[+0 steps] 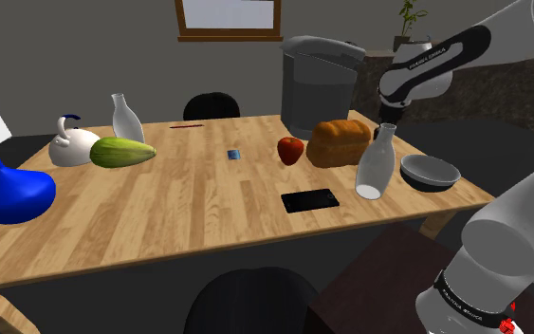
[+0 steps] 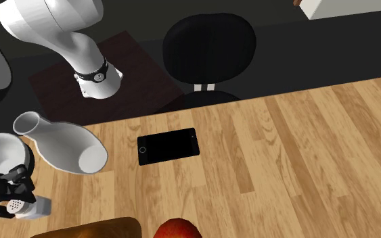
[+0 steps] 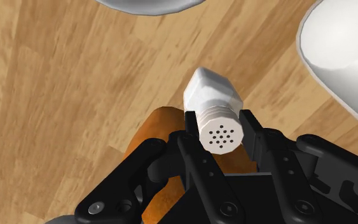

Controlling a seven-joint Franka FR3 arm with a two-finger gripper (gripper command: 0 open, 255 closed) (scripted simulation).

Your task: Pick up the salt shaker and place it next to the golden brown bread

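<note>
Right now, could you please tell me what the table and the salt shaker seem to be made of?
The table looks like wood: light planks with visible grain and seams, in a matte finish. The salt shaker has a plain matte white body and a perforated cap. It is drawn untextured, so it could be ceramic or plastic. I cannot say which.

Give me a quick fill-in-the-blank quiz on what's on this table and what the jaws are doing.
1. The jaws are ___ on the shaker.
2. The apple beside the bread is ___ in colour.
3. The phone lying on the table is ___ in colour.
Missing words: shut, red, black.
</note>
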